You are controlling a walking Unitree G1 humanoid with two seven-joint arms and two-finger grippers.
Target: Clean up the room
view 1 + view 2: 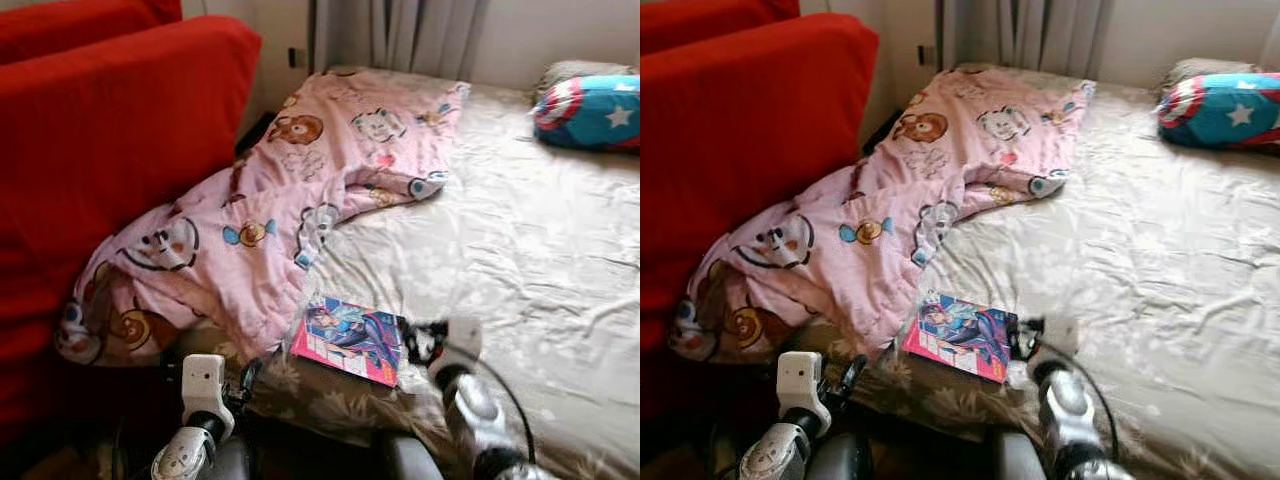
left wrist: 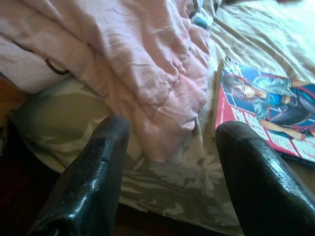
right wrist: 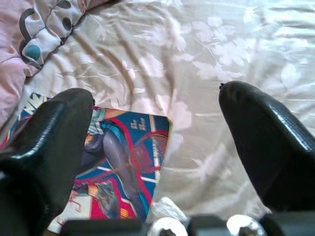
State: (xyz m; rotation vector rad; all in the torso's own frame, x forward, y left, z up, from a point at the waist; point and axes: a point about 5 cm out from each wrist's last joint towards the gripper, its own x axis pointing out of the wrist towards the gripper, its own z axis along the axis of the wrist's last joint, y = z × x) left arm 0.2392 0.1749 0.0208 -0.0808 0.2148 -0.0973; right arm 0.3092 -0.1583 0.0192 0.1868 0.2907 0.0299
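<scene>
A colourful comic magazine (image 1: 350, 340) lies flat on the beige floral bed sheet (image 1: 500, 260), close to the bed's front edge. My right gripper (image 1: 422, 342) hovers at the magazine's right edge; in the right wrist view it (image 3: 155, 96) is open above the magazine's corner (image 3: 123, 157), holding nothing. A rumpled pink cartoon-print blanket (image 1: 290, 190) spills from the bed's left side down over the front corner. My left gripper (image 1: 245, 375) is low at that corner, open (image 2: 174, 128), pointing at the blanket's hanging fold (image 2: 147, 73), with the magazine (image 2: 266, 108) beside it.
A big red sofa (image 1: 110, 150) stands tight against the bed's left side. A blue, red and white star-shield pillow (image 1: 590, 110) lies at the far right of the bed. Grey curtains (image 1: 400, 35) hang behind the bed's head.
</scene>
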